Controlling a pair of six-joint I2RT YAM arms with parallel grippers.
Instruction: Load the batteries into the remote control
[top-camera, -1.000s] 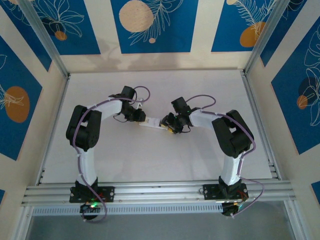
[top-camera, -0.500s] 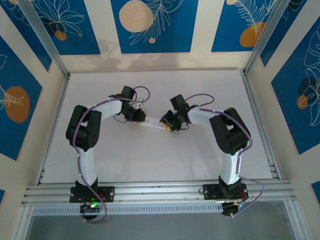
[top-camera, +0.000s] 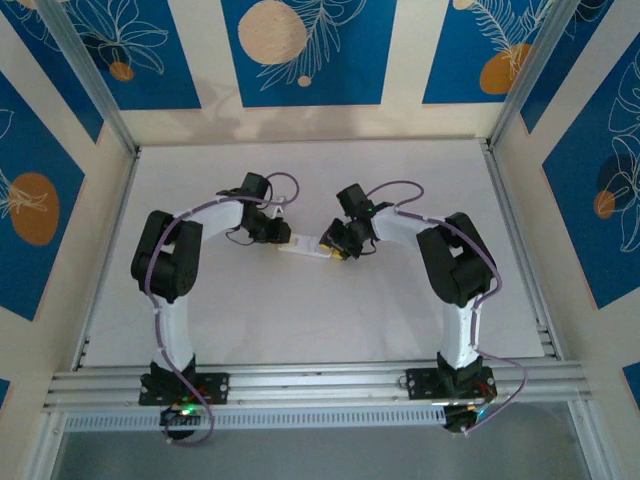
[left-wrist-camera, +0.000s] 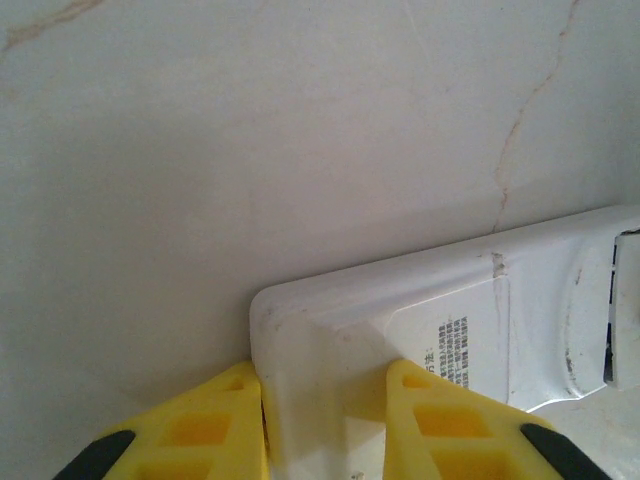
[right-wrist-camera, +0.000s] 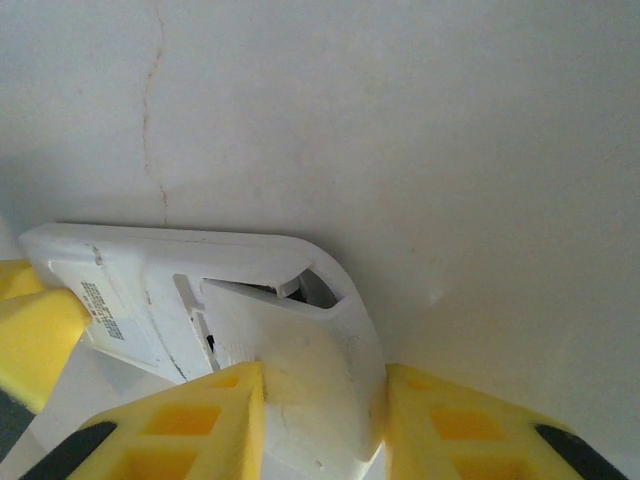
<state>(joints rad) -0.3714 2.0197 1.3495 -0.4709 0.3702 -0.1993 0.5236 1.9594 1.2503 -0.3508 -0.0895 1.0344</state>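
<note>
Top external: the left claw (top-camera: 284, 238) and right claw (top-camera: 334, 246) meet tip to tip at mid tabletop (top-camera: 300, 330), slightly toward the far side. The white remote control (top-camera: 305, 248) spans the gap between them, the left claw on its left end and the right claw on its right end. At this size it is not clear whether the remote rests on the tabletop or is lifted off it. Both arms bend inward from their bases at the near edge.

Left wrist: the left claw (left-wrist-camera: 322, 380) is nearly closed. Its yellow fingers (left-wrist-camera: 205, 430) are at one rounded end of the remote control (left-wrist-camera: 400, 300), one finger at the short edge and the other over the back. The plain back faces the camera, with a small printed label (left-wrist-camera: 452, 350) showing. The tabletop (left-wrist-camera: 250, 150) lies behind, pale with thin cracks.

Right wrist: the right claw (right-wrist-camera: 322, 378) is partly closed at the other end of the remote control (right-wrist-camera: 150, 270). One yellow finger is beside the rounded end and the other over the back cover. The cover (right-wrist-camera: 270, 320) on the back sits ajar, with a dark gap along its far edge. A yellow finger of the left claw (right-wrist-camera: 30, 335) shows on the far-left end of the remote. The tabletop (right-wrist-camera: 450, 150) is behind.
</note>
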